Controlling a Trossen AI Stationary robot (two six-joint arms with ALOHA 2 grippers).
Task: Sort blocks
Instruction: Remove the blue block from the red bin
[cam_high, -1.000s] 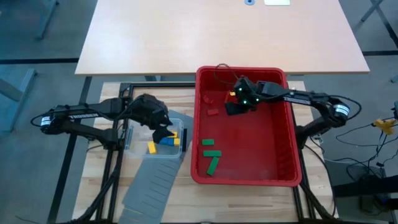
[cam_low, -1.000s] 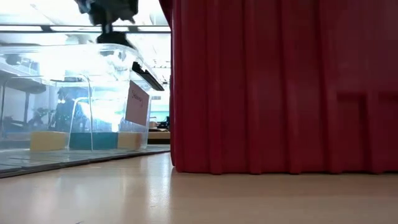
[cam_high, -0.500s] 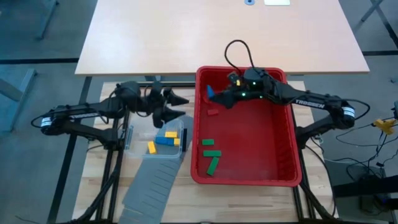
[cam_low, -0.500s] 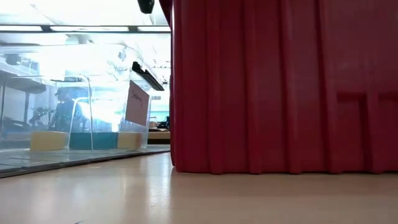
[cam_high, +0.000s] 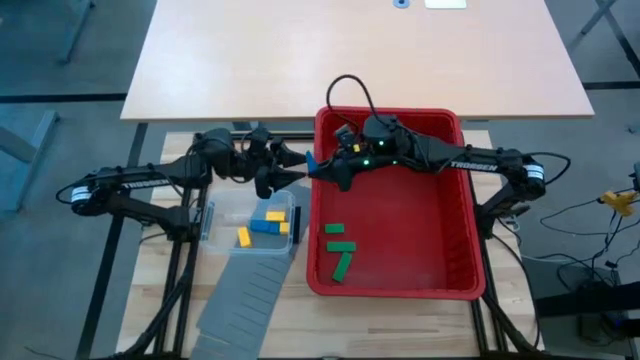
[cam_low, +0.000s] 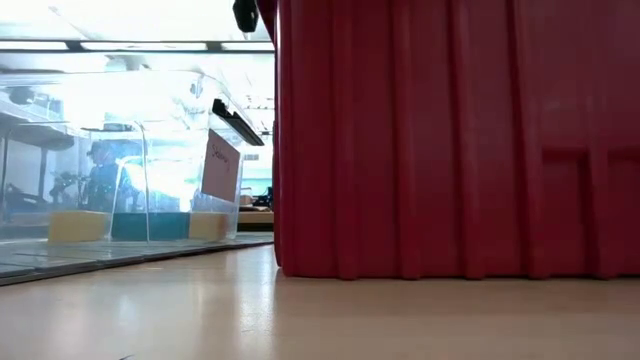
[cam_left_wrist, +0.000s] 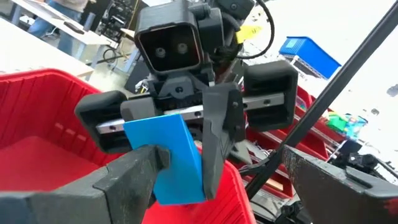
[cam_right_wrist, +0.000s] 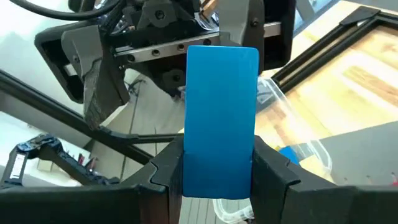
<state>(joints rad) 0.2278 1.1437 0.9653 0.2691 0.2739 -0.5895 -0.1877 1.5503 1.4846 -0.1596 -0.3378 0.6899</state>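
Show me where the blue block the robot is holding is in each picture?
High view: the blue block is at the red bin's left rim, between the two grippers.
Low view: not in it.
Left wrist view: blue block held by the right gripper, facing the camera.
Right wrist view: blue block upright between that gripper's fingers.
Shared landmark: the red bin.

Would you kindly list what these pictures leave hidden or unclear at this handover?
- Low view: red bin wall hides its contents; both claws out of frame.
- High view: blue block nearly covered between right claw and left claw.
- Right wrist view: block blocks most of the clear tub.
- Left wrist view: block's lower end is cut off.
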